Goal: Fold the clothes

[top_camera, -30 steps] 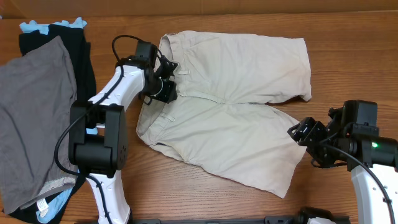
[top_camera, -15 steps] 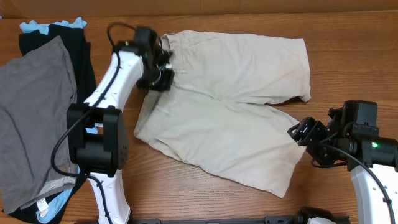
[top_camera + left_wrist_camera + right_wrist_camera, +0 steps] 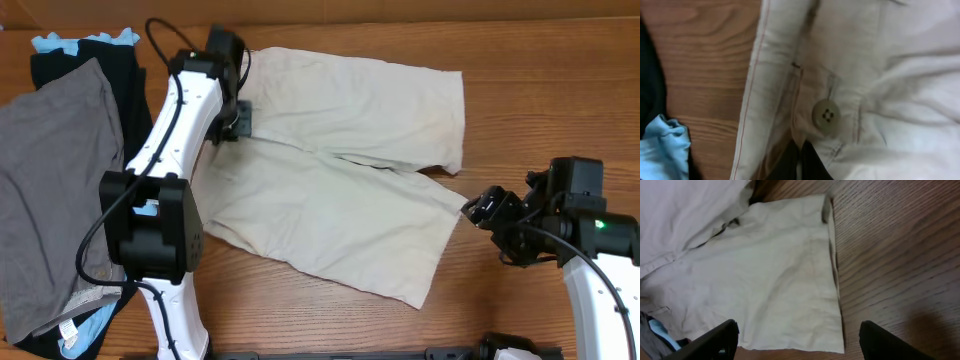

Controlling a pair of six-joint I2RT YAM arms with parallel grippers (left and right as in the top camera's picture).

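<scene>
My left tool [image 3: 236, 122] is pinched shut on the shorts [image 3: 340, 190] just beside their button [image 3: 826, 116], while my right tool [image 3: 487, 228] hangs wide open, empty, above a leg hem on the surface [image 3: 540, 120].

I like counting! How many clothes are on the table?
4: beige shorts spread in the middle; a grey garment, a black garment and a light-blue garment piled at the left. More may hide underneath.
</scene>
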